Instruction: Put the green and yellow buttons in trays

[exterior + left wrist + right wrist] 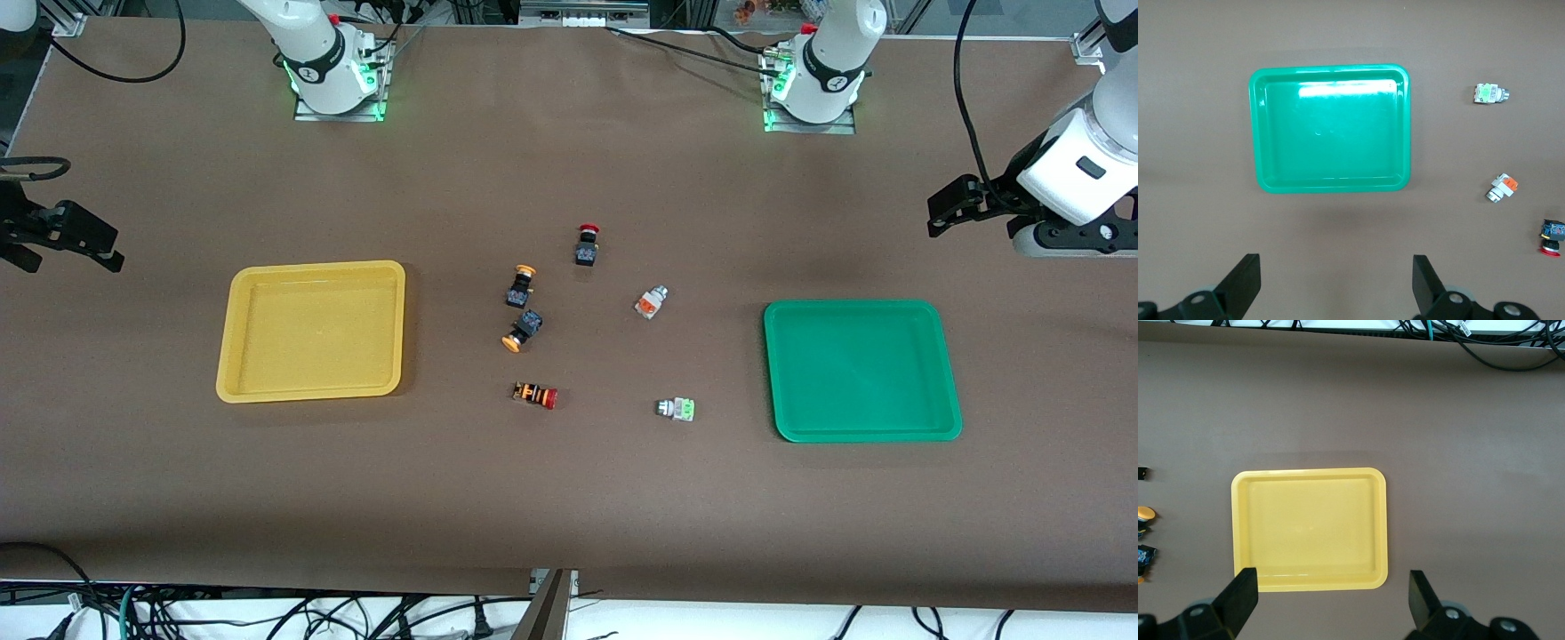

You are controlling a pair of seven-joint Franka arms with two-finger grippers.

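Nearest the front camera among the small parts is the green switch (677, 409), a silver-white body with a green block, lying on its side on the bare bench (569, 516) between the striped switch (535, 395) and the green tray (862, 371). That striped switch, orange-banded with a red cap, lies at about the same depth, toward the right arm's end.

Farther from the camera lie two black-bodied switches with yellow-orange caps: one yellow button (523, 330) tilted with its cap toward the camera, the other yellow button (521, 286) just beside it and a little farther off, cap pointing away. They are close together but look apart. The orange switch (651, 302), silver-white with an orange block, lies toward the left arm's end from them, on its side. The red-capped switch (586, 245), black-bodied, stands farthest from the camera of the six.

None of the switches is in a tray. The yellow tray (311, 331) sits toward the right arm's end of the bench and the green tray toward the left arm's end, both holding nothing, the cluster of switches between them.

The left gripper (1337, 287) hangs in the air over the bench beside the green tray, fingers spread wide with nothing between them. The right gripper (1331, 600) hangs over the bench at the yellow tray's edge, likewise spread wide and holding nothing. Both arms wait at their own ends.
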